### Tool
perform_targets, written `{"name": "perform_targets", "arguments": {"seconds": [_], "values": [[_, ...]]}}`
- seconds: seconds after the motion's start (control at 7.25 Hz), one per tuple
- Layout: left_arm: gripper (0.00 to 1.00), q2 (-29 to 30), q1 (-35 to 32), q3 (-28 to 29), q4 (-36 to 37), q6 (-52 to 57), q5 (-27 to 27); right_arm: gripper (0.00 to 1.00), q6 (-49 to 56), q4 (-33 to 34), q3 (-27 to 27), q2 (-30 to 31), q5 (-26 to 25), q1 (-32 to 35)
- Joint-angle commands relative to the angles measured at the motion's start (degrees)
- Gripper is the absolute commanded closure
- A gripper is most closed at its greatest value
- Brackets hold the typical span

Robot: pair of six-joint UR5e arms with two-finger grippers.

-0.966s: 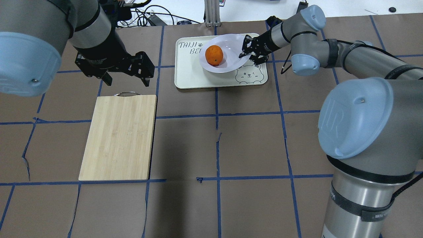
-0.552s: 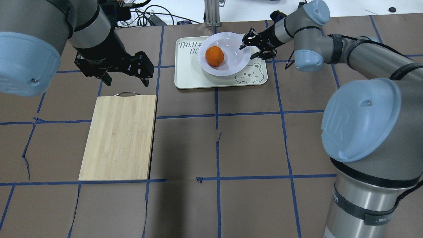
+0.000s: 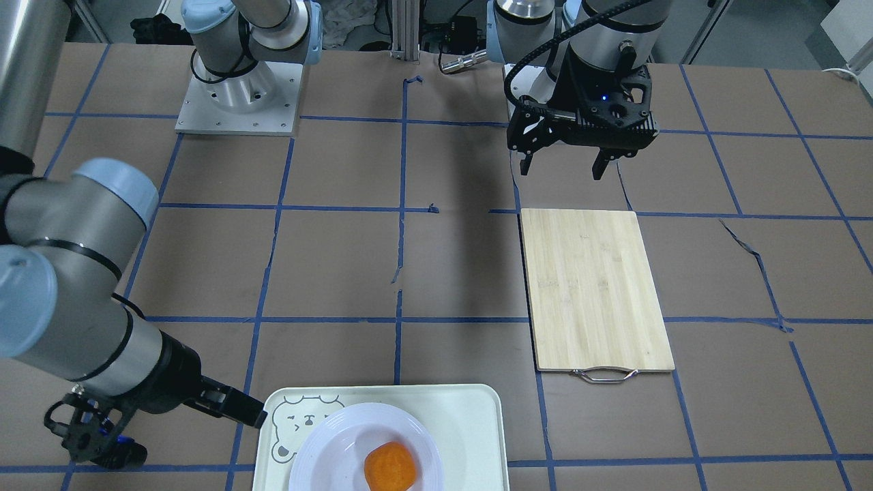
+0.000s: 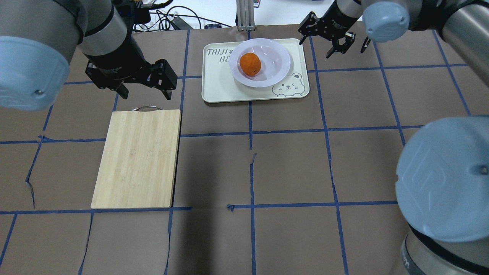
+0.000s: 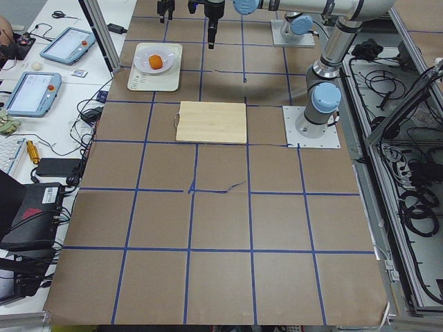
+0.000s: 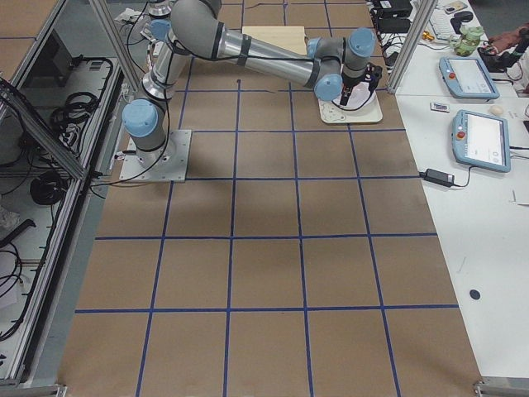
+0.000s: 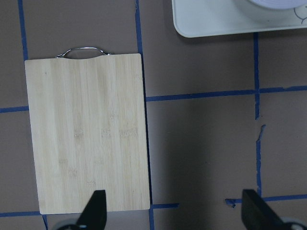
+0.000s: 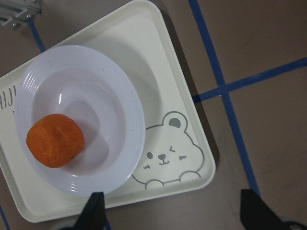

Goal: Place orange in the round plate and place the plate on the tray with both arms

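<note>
Backed off the plate (image 4: 276, 72), the right claw (image 4: 315, 47) (fingers apart, empty) hangs just beyond the tray (image 4: 217, 88), where that plate holds the orange (image 4: 250, 63); the left claw (image 4: 146, 93), likewise spread, is farther off.

small dimpled orange (image 4: 250, 63) rests in sunken middle of glossy white ridged round plate (image 4: 273, 57); plate flat on mint bear tray (image 4: 217, 84), just beside right gripper (image 4: 324, 39), untouched.

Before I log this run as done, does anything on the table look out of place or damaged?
Nothing spilled: the orange sits in the plate, the plate on the tray. Only the blue table tape is torn in spots.
</note>
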State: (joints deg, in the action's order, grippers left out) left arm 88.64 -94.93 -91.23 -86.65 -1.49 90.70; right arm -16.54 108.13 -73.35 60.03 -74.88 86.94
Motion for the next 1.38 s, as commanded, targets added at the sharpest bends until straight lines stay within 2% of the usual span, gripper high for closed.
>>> {"name": "perform_targets", "arguments": {"seconds": [0.0,0.14,0.28,0.55,0.83,1.24], "values": [[0.0,-0.05,0.01,0.0,0.07,0.0,0.0,0.0,0.81,-11.14,0.49,8.67,-11.13,4.88],[0.0,0.04,0.01,0.0,0.08,0.0,0.0,0.0,1.94,-16.23,-0.73,13.31,-13.34,8.3],[0.0,0.04,0.01,0.0,0.08,0.0,0.0,0.0,4.3,-18.46,-3.27,17.8,-14.76,8.95],[0.0,-0.05,0.01,0.0,0.08,0.0,0.0,0.0,7.31,-17.35,-11.16,25.72,-16.35,8.43],[0.0,-0.05,0.01,0.09,0.08,0.09,0.0,0.0,13.94,-16.11,-12.08,26.98,-16.09,7.99],[0.0,-0.05,0.01,0.0,-0.01,0.0,0.0,0.0,14.52,-16.28,-11.73,29.62,-15.49,5.98]]}}
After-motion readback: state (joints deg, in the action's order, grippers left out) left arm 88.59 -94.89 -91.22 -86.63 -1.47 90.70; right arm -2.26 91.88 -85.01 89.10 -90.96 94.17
